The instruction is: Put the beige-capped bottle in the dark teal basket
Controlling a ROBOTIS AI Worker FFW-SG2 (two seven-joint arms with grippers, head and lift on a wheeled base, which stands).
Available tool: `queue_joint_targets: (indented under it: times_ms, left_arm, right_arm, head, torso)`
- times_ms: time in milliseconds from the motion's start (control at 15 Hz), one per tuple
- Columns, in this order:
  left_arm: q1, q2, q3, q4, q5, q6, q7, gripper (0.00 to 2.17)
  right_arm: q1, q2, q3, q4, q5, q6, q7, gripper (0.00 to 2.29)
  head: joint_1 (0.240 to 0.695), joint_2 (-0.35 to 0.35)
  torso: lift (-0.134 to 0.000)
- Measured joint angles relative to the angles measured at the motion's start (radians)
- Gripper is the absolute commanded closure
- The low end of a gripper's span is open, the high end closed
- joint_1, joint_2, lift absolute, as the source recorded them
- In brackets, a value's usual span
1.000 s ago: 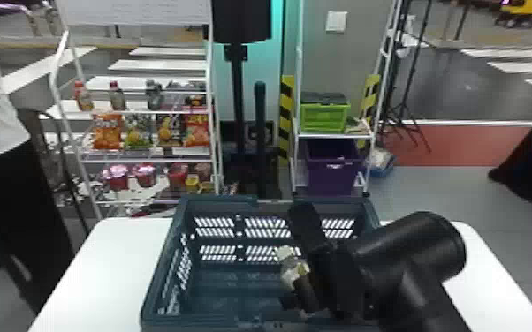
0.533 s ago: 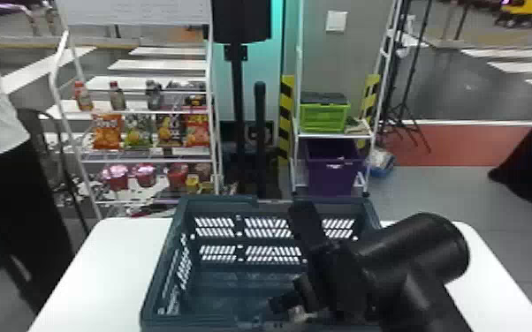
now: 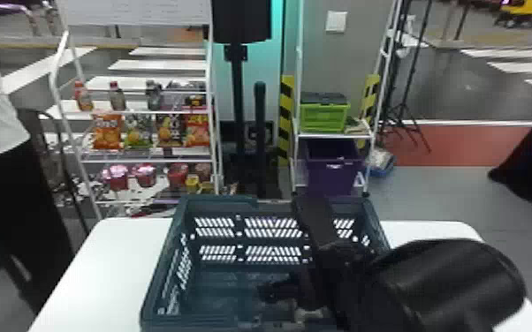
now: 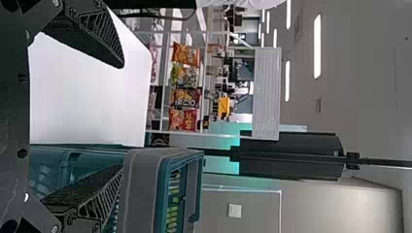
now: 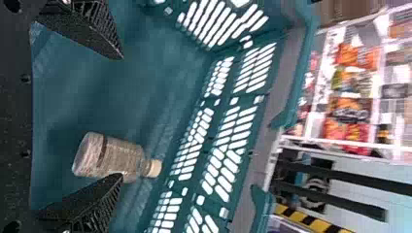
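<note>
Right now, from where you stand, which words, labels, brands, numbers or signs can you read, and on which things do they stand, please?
No text that I can quote.
Snack bags: print too small to read.
White panel above the shelves: faint rows, too small to read.
Purple bin: small white mark, unreadable.
Bottle, dark teal basket: no readable words.

Before me stands a smooth white table (image 3: 115, 260) with rounded far corners — and directly on it sits a dark teal, open-topped plastic basket (image 3: 216, 201) with slotted walls, white tabletop showing to its left and right.
</note>
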Motion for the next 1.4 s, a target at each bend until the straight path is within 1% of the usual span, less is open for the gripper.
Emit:
queue_joint_targets:
  times_ms: [67,200,400,533,667,867,1067,1267,1400]
  left_arm:
    - [-0.001,0.000,0.000,-0.002,0.000,0.000,0.000,0.15]
    - [-0.003,-0.001,-0.001,-0.002,0.001,0.000,0.000,0.15]
    - [-0.005,-0.002,-0.005,-0.002,0.000,0.000,0.000,0.16]
    - [-0.004,-0.004,-0.006,-0.003,0.000,0.000,0.000,0.16]
    - [-0.004,-0.005,-0.008,-0.007,-0.002,0.000,0.001,0.16]
    - [-0.007,-0.008,-0.012,-0.010,-0.004,0.007,0.002,0.16]
    - [-0.008,-0.010,-0.017,-0.013,-0.007,0.016,0.003,0.16]
    - [-0.012,-0.011,-0.027,-0.019,-0.012,0.026,0.004,0.16]
    - [-0.013,-0.011,-0.029,-0.021,-0.013,0.029,0.006,0.16]
  right_arm:
    - [0.047,-0.006,-0.012,-0.058,0.000,-0.039,0.003,0.01]
    - [0.142,-0.032,-0.048,-0.162,-0.005,-0.105,0.006,0.01]
    - [0.318,-0.088,-0.122,-0.279,-0.029,-0.279,0.009,0.01]
    - [0.466,-0.119,-0.193,-0.322,-0.067,-0.507,0.014,0.01]
    - [0.599,-0.137,-0.259,-0.332,-0.101,-0.738,0.038,0.01]
    - [0.765,-0.141,-0.334,-0.309,-0.128,-1.034,0.073,0.01]
    - [0.886,-0.139,-0.359,-0.244,-0.128,-1.286,0.102,0.01]
    - [0.951,-0.133,-0.359,-0.162,-0.112,-1.456,0.129,0.01]
    - [0.984,-0.130,-0.358,-0.122,-0.106,-1.533,0.135,0.01]
  head:
    - [0.499,0.000]
    - [0.499,0.000]
    - [0.499,0.000]
    - [0.499,0.000]
    - [0.499,0.000]
    - [0.499,0.000]
    - [0.499,0.000]
    - [0.499,0.000]
    - [0.499,0.000]
  torso:
    - [0.000]
    - [0.000]
    - [0.000]
    - [0.000]
    - [0.000]
    - [0.000]
    - [0.000]
    - [0.000]
    - [0.000]
